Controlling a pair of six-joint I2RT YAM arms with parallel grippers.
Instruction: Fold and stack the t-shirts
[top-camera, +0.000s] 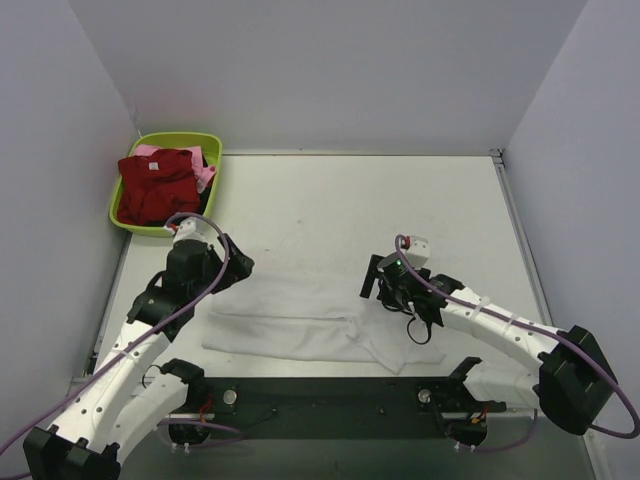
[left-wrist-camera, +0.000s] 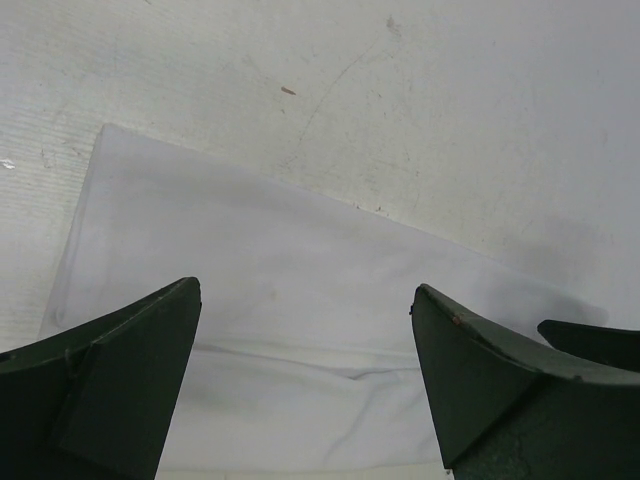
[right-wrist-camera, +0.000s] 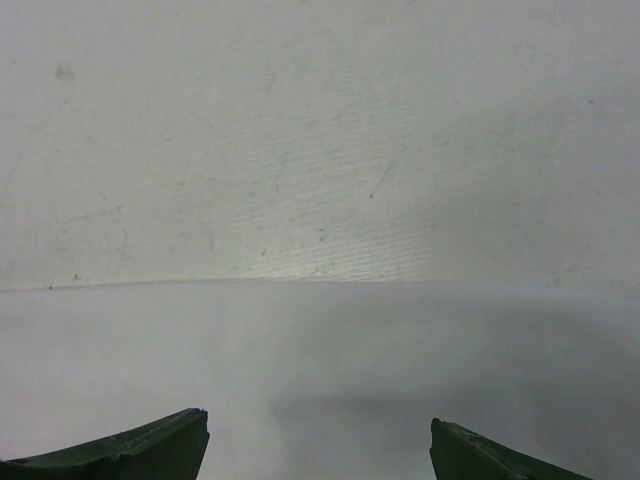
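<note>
Bright, even diffuse light, soft shadow on the white t-shirt (left-wrist-camera: 300, 250), wrist-view foregrounds slightly blurred.

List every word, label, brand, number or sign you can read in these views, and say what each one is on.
No text can be read in any view.
dark red t-shirt in the green basin: a tiny pale spot near the collar, perhaps a label, too small to read.
white t-shirt: plain, no print showing.
table: only scratches and specks.

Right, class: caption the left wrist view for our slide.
Open left gripper over the white t-shirt lying on the table.
</note>
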